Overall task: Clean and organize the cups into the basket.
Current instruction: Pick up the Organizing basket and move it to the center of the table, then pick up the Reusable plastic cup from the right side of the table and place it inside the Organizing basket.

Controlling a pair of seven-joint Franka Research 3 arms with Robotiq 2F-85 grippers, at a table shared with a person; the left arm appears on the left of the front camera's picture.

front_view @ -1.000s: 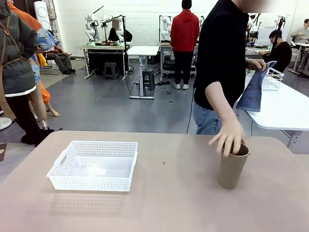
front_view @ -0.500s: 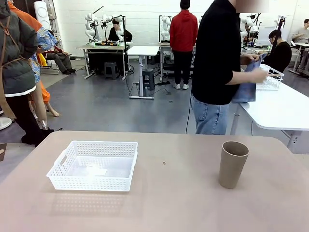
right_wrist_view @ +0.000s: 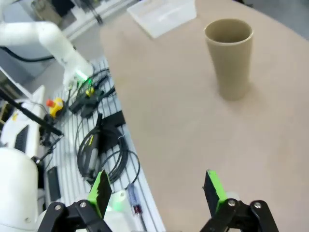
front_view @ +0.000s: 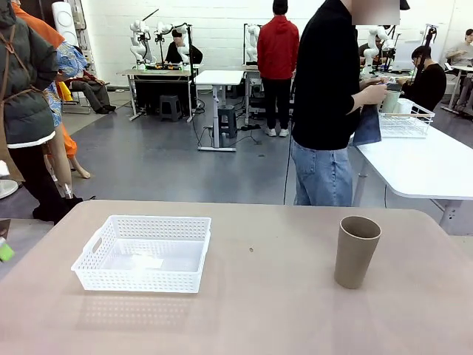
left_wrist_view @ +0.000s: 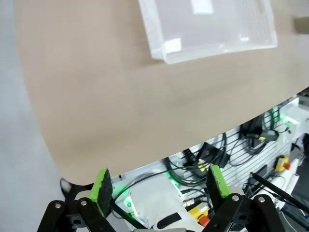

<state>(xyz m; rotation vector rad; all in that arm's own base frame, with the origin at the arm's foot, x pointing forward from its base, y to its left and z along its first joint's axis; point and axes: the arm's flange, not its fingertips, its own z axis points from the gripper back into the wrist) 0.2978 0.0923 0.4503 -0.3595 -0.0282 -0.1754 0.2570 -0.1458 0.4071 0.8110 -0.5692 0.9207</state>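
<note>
A tan-brown cup stands upright on the right side of the beige table, with nothing touching it. The white lattice basket sits on the left side with nothing in it. At the far side, a person is turned toward a side table, holding a blue cloth near some pale cups. My left gripper hangs open over the table's near edge, the basket ahead of it. My right gripper is open above the table edge, well short of the cup. The basket lies beyond.
A white side table at the right carries a thin-wire basket. Cables and a control box lie below the table's near edge, beside my white left arm. Other people and tables stand farther back.
The person's hand let go of the tan cup and drew away. The person turned to the side table and kept hold of the blue cloth. Both grippers came down and turned, still open.
</note>
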